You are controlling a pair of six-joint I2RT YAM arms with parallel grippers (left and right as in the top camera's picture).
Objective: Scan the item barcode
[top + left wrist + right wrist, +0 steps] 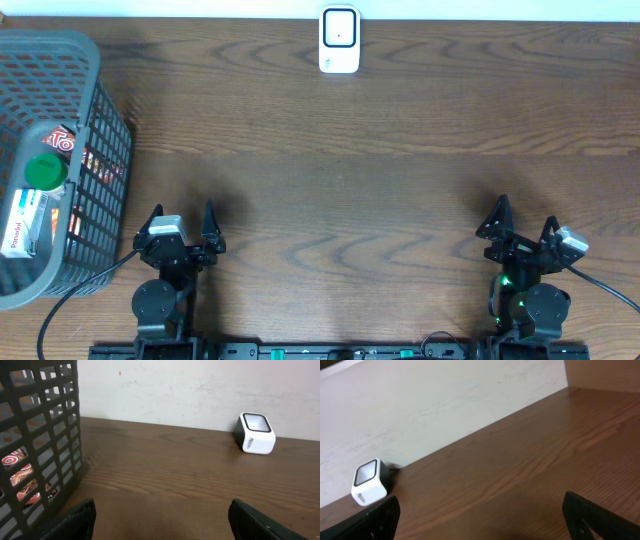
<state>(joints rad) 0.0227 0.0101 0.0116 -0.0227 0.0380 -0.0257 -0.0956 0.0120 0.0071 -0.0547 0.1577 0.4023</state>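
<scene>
At the near edge of the brown wooden table [330,190], the left pincer [182,212] and right pincer [525,215] are held spread and empty, the green-lidded item [45,172] is seen inside the grey plastic lattice basket [105,150], and a lift-out toward the small white boxy scanner [339,40] is judged next.

Overhead: I look straight down on the whole worktop [400,190] from well above. Left wrist: low, close to the surface at the near edge, facing the far edge, with the basket [35,435] wall filling the left. Right wrist: equally low, tilted, facing the far edge and far right corner. All three views share the scanner [339,40] at mid far edge. Overhead and left wrist share the basket.
</scene>
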